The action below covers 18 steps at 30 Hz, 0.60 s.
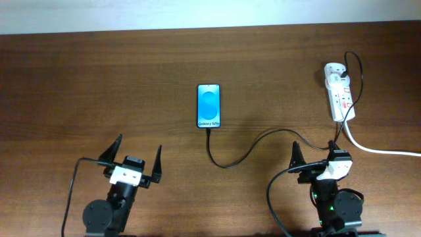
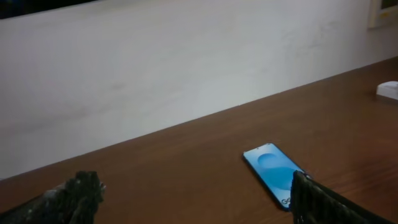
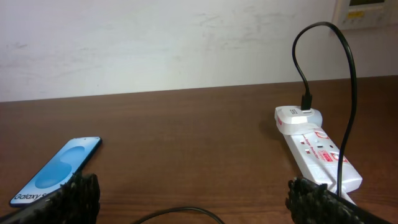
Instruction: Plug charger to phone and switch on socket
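The phone (image 1: 209, 105) lies face up at the table's middle, blue screen lit. It also shows in the left wrist view (image 2: 273, 171) and the right wrist view (image 3: 59, 168). The thin black charger cable (image 1: 247, 157) runs from the phone's near end in a curve to the right, up past the white socket strip (image 1: 339, 92), and into an adapter on its far end (image 3: 306, 102). The socket strip shows in the right wrist view (image 3: 314, 146). My left gripper (image 1: 138, 160) is open and empty near the front left. My right gripper (image 1: 316, 153) is open and empty, near the front right.
The strip's thick white cord (image 1: 381, 150) runs off to the right edge. A pale wall (image 3: 155, 43) stands behind the table's far edge.
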Tool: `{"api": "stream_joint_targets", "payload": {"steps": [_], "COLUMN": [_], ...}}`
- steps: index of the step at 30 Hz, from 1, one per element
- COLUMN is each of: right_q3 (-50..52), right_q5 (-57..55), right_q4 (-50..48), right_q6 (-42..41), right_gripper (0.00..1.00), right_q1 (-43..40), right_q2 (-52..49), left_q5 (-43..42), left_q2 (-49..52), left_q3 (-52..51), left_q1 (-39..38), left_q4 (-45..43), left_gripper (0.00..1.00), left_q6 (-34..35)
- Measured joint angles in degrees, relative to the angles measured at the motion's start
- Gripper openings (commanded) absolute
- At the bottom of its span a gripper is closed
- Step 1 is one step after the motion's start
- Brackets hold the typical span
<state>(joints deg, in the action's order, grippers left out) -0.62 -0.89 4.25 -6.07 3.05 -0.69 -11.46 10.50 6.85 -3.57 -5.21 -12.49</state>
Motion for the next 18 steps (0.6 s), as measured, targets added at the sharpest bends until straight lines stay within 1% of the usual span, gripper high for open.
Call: {"api": "stream_joint_targets", "payload": {"steps": [3, 8, 12, 15, 18], "right_q3": [0.0, 0.0, 0.0, 0.0, 0.0], "right_q5": [0.0, 0.0, 0.0, 0.0, 0.0], "right_q4": [0.0, 0.0, 0.0, 0.0, 0.0], "right_q6": [0.1, 0.0, 0.0, 0.0, 0.0], "right_gripper": [0.99, 0.98, 0.99, 0.99, 0.98], "right_q1": [0.0, 0.0, 0.0, 0.0, 0.0], "right_q2": [0.0, 0.0, 0.0, 0.0, 0.0], "left_q5": [0.0, 0.0, 0.0, 0.0, 0.1], "left_q2": [-2.2, -6.0, -8.9, -9.6, -9.7], "left_q3": [-0.1, -3.5, -5.7, -5.9, -6.0], "left_q1": [0.2, 0.2, 0.2, 0.2, 0.2], "left_q4": [1.3, -1.0, -0.5, 1.9, 6.2], "left_gripper": [0.99, 1.0, 1.0, 0.99, 1.0], "left_q6": [0.0, -0.1, -0.2, -0.2, -0.4]}}
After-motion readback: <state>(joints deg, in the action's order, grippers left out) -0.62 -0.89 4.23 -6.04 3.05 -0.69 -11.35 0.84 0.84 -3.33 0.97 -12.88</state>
